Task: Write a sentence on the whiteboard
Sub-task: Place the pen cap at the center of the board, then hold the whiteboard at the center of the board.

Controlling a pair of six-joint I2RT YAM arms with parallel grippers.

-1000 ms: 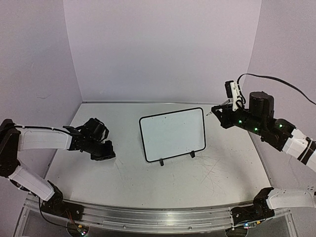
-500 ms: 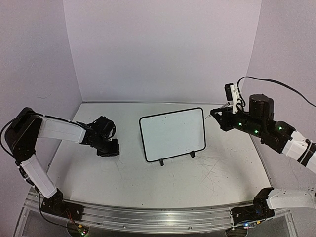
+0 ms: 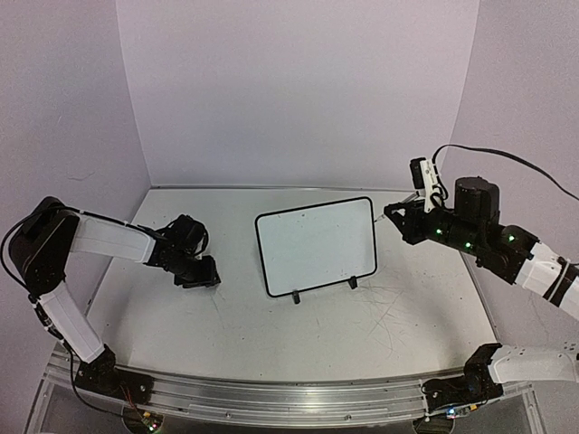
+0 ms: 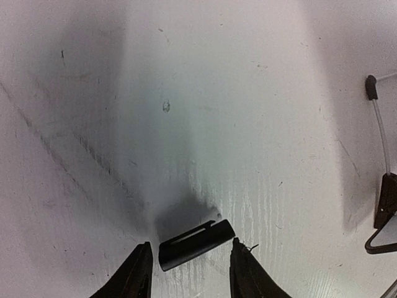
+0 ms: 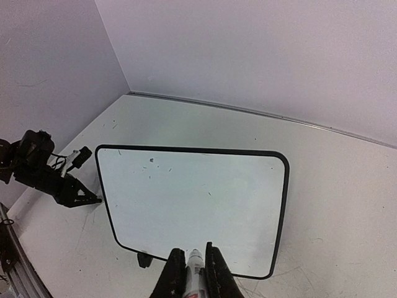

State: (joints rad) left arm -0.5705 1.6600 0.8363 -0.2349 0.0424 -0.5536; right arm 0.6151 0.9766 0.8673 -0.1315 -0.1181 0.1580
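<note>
The whiteboard (image 3: 317, 244) stands on its two feet at mid table, its face blank apart from a few small specks; no sentence shows on it. My right gripper (image 3: 395, 210) hovers just right of its top right corner, shut on a white marker (image 5: 196, 267) whose tip points at the board (image 5: 192, 198). My left gripper (image 3: 204, 274) is low over the table, left of the board. It is open, with its fingers on either side of a short black marker cap (image 4: 195, 244) that lies on the table. The board's foot and corner (image 4: 388, 211) show at the right edge of the left wrist view.
The scratched white tabletop (image 3: 298, 334) is bounded by lilac walls at the back and both sides. A metal rail (image 3: 271, 398) runs along the near edge. The left arm (image 5: 37, 167) shows at the left of the right wrist view.
My left arm has swung in and its gripper has moved right, toward the board, settling over the cap. My right gripper has shifted slightly left toward the board's corner.
</note>
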